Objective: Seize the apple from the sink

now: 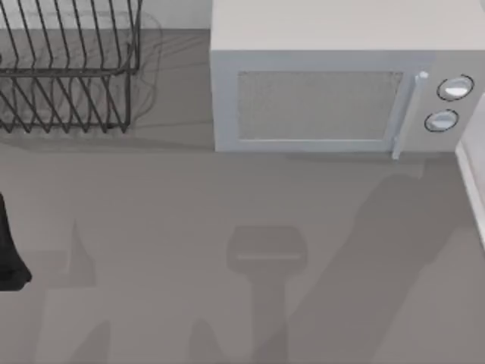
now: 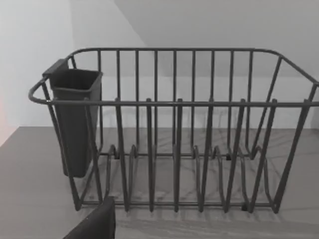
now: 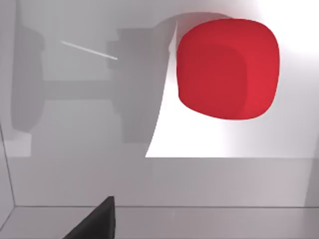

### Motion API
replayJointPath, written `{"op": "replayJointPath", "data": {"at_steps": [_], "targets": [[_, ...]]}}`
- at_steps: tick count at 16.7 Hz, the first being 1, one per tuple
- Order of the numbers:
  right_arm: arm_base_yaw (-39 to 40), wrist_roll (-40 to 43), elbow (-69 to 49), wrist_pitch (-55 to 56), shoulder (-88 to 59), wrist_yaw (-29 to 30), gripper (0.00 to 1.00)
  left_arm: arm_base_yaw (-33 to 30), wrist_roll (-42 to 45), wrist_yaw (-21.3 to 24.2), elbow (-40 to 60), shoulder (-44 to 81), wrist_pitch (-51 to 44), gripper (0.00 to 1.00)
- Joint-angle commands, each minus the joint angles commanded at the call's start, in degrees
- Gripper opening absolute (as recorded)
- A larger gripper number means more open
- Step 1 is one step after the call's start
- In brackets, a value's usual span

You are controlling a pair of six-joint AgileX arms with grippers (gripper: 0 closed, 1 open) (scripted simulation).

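The apple [image 3: 227,67], bright red and rounded, lies on the pale floor of the sink [image 3: 209,181] in the right wrist view. A dark part of my right gripper [image 3: 94,226] shows at the frame's edge, well short of the apple, and nothing is held there. My left arm [image 1: 11,250] stays parked at the table's left edge in the top view. A dark part of my left gripper [image 2: 97,224] faces the wire dish rack [image 2: 174,129].
A white microwave [image 1: 333,91] with its door shut stands at the back centre-right. The dark wire dish rack [image 1: 68,68] with a cutlery cup [image 2: 75,119] stands at the back left. A pale raised edge [image 1: 474,189] runs along the table's right side.
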State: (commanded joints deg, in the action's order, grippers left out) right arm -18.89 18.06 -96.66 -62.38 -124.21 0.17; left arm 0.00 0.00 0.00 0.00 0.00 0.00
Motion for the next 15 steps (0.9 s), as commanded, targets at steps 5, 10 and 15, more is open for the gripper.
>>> {"op": "replayJointPath", "data": {"at_steps": [5, 10, 15], "targets": [[-0.04, -0.07, 2.98, 6.59, -3.98, 0.04, 1.0, 0.0, 0.0, 0.0, 0.0, 0.0, 0.0, 1.0], [-0.17, -0.18, 8.72, 21.79, -12.13, 0.12, 1.0, 0.0, 0.0, 0.0, 0.0, 0.0, 0.0, 1.0], [-0.24, -0.2, 10.86, 26.21, -15.41, 0.15, 1.0, 0.0, 0.0, 0.0, 0.0, 0.0, 0.0, 1.0]]}}
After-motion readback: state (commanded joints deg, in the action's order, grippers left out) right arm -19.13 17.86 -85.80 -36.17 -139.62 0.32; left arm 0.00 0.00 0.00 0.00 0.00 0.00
